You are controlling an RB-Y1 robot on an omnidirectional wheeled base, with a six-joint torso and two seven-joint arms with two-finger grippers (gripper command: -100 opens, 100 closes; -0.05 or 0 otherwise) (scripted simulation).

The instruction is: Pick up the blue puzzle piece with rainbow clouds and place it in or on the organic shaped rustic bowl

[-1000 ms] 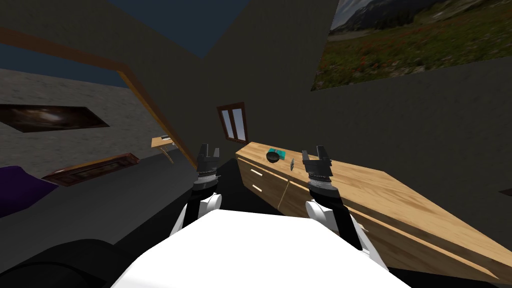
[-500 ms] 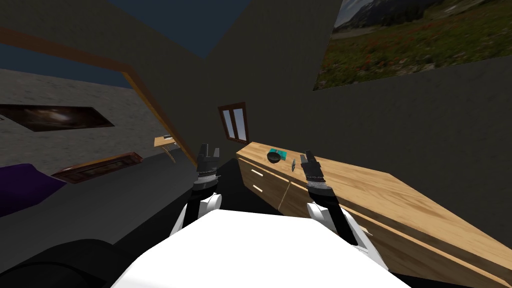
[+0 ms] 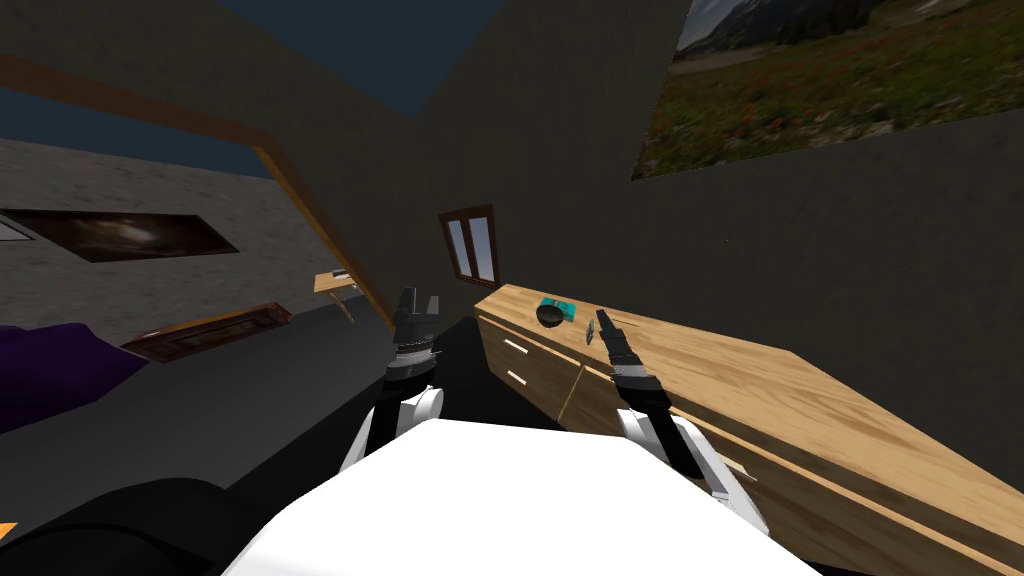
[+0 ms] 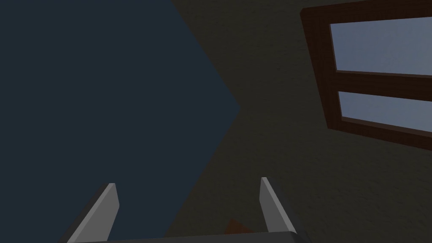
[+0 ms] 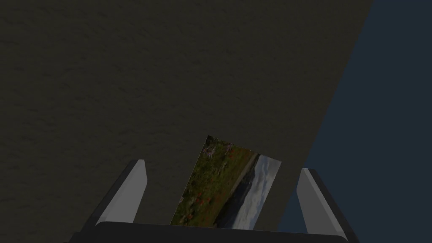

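From the head: a wooden cabinet (image 3: 720, 370) runs along the dark wall. A dark bowl (image 3: 547, 314) sits near its far end, with a teal slab (image 3: 560, 305) touching it behind. A small pale piece (image 3: 589, 331), too small to make out, stands near the bowl on the cabinet's front edge. The right gripper (image 3: 601, 317) is held up well short of it. The left gripper (image 3: 418, 297) is held up over the floor, well apart from the cabinet.

Left wrist: the fingers (image 4: 110, 202) stand spread, nothing between them.

Right wrist: the fingers (image 5: 134, 181) are also spread and bare, aimed at the wall.
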